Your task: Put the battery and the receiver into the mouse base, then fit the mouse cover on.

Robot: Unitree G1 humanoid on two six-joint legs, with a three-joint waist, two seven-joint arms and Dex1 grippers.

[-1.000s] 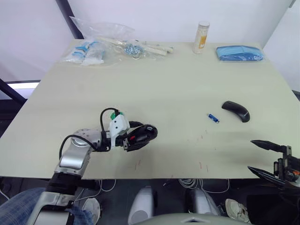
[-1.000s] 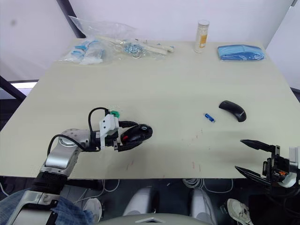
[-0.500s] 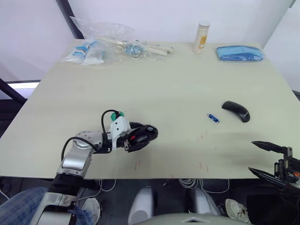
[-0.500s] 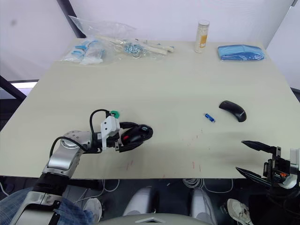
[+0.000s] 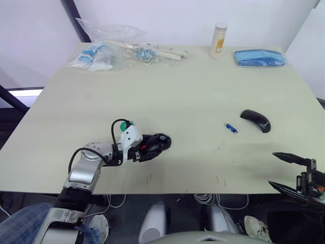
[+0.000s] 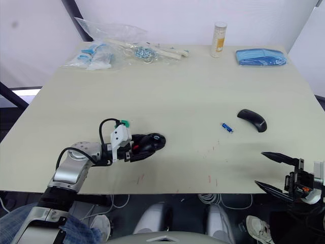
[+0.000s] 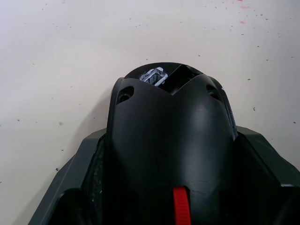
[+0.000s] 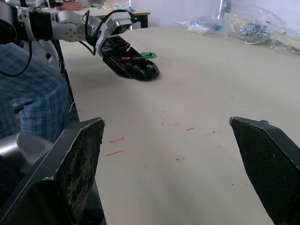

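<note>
Left eye view puts the left tool [image 5: 151, 148] low on the near left part of the desk [image 5: 172, 91], its black fingers clamped on the mouse base [image 5: 157, 143], which rests on the desk surface. From the left wrist camera the base [image 7: 171, 140] sits between the two fingers, red strip facing the lens and a small metal part showing in the open hollow at its far end. Just behind the tool lies a small green disc [image 5: 129, 123] — touching it or not, I cannot tell.

Along the far edge, going rightward, sit clear plastic bags [image 5: 109, 48] of small parts, then a pale bottle with an orange label [image 5: 219, 40] standing upright, then a folded blue cloth [image 5: 259, 57].

Right of centre the battery [image 5: 231, 128] lies flat on the desk, well apart from the base. Just beside it to the right rests the mouse cover [image 5: 255, 120], arched side up, not touching the battery.

At the near right corner the right tool [image 5: 289, 173] hangs just off the desk edge — fingers spread wide, nothing between them. Its wrist camera looks across the desk between both fingers [image 8: 77, 164] toward the left tool [image 8: 123, 65] and the base. The receiver is too small to make out.
</note>
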